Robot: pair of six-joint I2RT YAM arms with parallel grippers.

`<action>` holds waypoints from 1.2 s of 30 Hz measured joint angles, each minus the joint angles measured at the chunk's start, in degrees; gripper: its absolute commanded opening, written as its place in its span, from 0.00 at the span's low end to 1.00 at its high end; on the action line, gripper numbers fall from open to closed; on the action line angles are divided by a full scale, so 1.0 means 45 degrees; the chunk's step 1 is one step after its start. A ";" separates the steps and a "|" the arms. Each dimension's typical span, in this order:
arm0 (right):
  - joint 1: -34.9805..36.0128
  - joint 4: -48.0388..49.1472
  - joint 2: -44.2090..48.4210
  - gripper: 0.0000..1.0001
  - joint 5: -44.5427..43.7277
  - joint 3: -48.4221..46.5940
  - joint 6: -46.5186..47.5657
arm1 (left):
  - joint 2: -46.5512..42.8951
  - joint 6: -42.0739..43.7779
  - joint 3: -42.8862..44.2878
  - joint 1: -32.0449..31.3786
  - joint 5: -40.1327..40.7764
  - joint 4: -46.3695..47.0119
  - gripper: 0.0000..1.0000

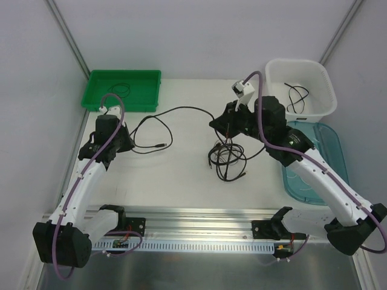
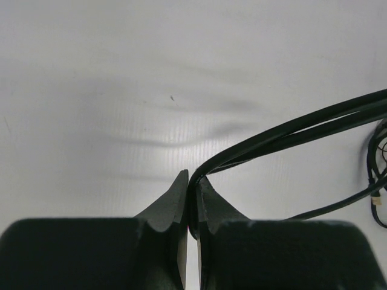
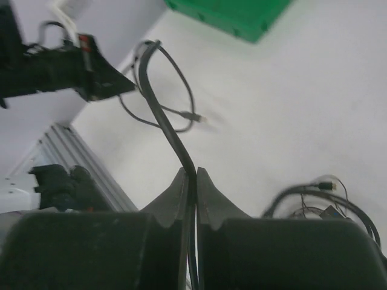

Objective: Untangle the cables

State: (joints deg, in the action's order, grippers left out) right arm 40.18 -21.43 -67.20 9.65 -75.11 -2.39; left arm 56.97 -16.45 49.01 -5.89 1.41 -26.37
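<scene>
White table: green tray far-left, white basket far-right, teal lid just beside basket, black cables mid-table.

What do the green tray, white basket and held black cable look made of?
Green tray: probably moulded plastic, smooth, uniform colour, slight gloss. White basket: probably plastic too, rounded rim, thin walls. Black cable: flexible rubbery or PVC-like sheath, faint sheen, curving freely.

Two hands; one green tray, white basket, teal lid.

Thin black flexible cables are showing against a plain white tabletop, green plastic tray and white plastic basket.
</scene>
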 measured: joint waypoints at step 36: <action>0.1948 0.6343 -0.6081 0.01 -0.2812 0.1175 -0.6756 | 0.0520 -0.1326 -0.0389 -0.0806 -0.8053 0.2749 0.93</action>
State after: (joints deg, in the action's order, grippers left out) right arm 48.95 7.11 -94.56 -3.01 -69.82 -32.80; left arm 59.31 -22.41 47.27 -9.52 -34.83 -14.00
